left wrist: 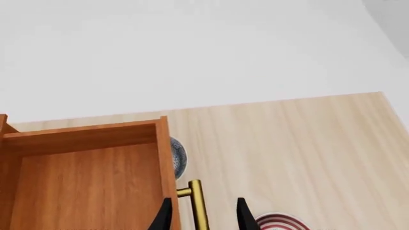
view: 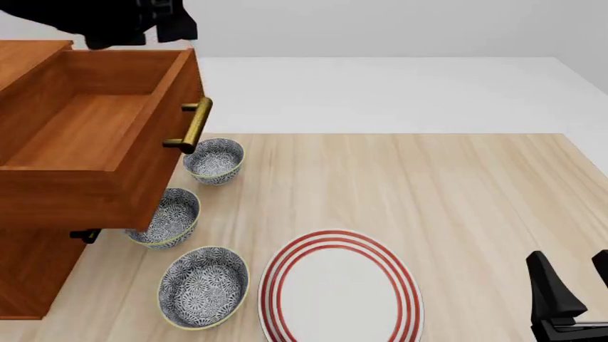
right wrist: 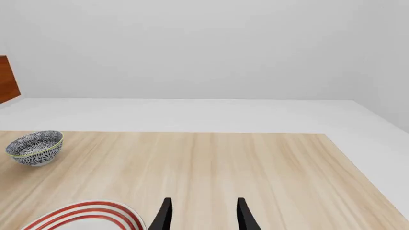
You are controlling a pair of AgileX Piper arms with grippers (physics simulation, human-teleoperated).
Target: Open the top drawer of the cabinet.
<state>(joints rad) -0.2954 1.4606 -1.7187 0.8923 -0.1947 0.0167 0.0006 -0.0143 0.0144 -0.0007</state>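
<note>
Top drawer [view: 90, 135] stands pulled well out of the cabinet [view: 33, 274], at the table's [view: 456, 192] left edge. Drawer interior bare wood. Its brass bar handle [view: 195, 125] faces the table's middle.

Left end effector [left wrist: 201, 215]: in the left wrist view its two black fingers stand apart, one on each side of the handle, with visible gaps to the bar. Not gripping, as far as shows. In the front view the left arm [view: 124, 18] shows only as a dark mass above the drawer's far end.

Right end effector [view: 570, 288]: near the table's near right corner, fingers spread, nothing between them. Right wrist view confirms, bare table beneath the fingers [right wrist: 164, 215].

Other items:
- Three patterned bowls along the left side, by the cabinet: far bowl [view: 213, 160] just under the handle, middle bowl [view: 168, 217] partly beneath the drawer's overhang, near bowl [view: 202, 286] by the near edge.
- Red-ringed white plate [view: 340, 288] at the near edge, just right of the near bowl.
- Dark handle [view: 85, 235] of a lower drawer shows under the open one.
</note>
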